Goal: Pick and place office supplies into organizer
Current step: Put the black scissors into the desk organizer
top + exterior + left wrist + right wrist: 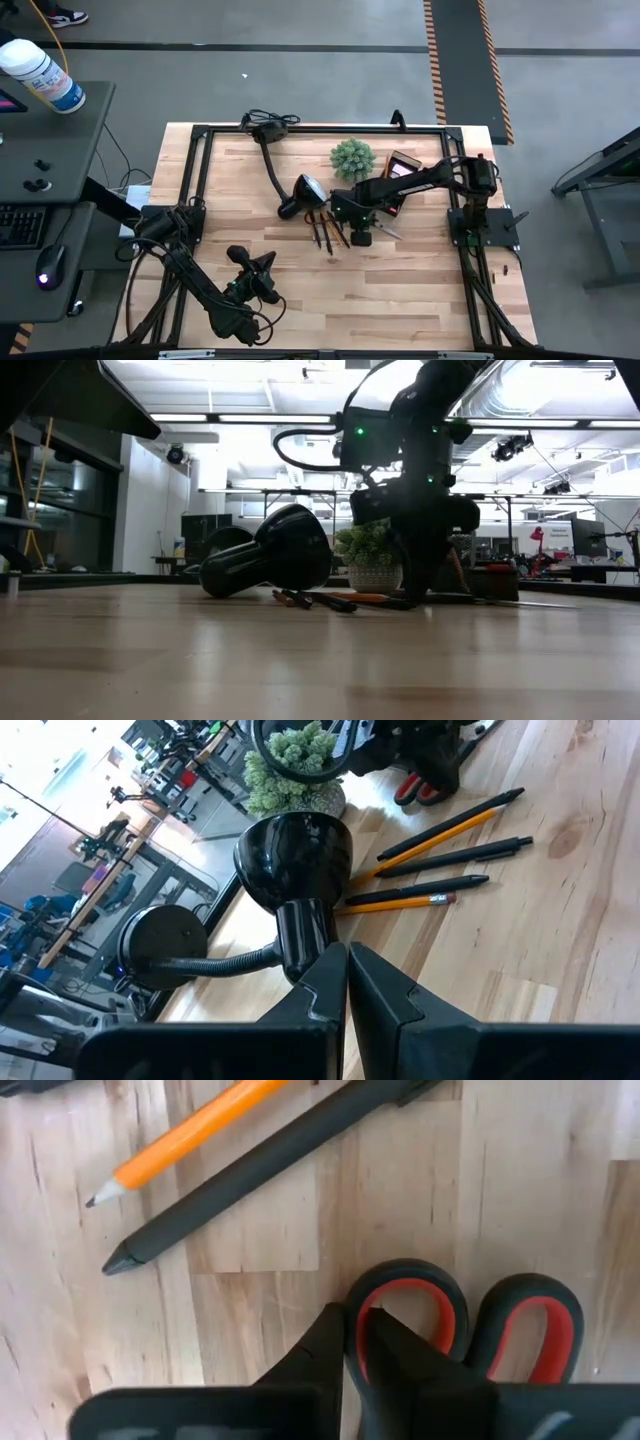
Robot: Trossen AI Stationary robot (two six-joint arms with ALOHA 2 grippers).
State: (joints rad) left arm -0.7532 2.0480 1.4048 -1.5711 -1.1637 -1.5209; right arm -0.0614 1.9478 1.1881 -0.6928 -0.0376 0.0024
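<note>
The red-handled scissors (460,1315) lie on the table right of the pencils and pens (326,232). My right gripper (352,1325) points down at the table, shut on the scissors' handle. An orange pencil (180,1145) and a dark pen (270,1155) lie just beyond it. The black organizer (402,168) stands right of the green plant (352,157), partly hidden by my right arm. My left gripper (262,275) is shut and empty above the near left part of the table; it also shows in the left wrist view (347,965). The pink pad lies in the black organizer. My right gripper pinches the rim of one handle loop (372,1285) of the scissors, one finger inside the loop and one outside. The fingers come from above, pointing down. The scissors lie flat on the table.
The black desk lamp lies across the table, its head (305,190) just left of the pencils and its base (268,130) at the far edge. A black frame (200,160) runs around the tabletop. Bare wood lies in the near middle and right.
</note>
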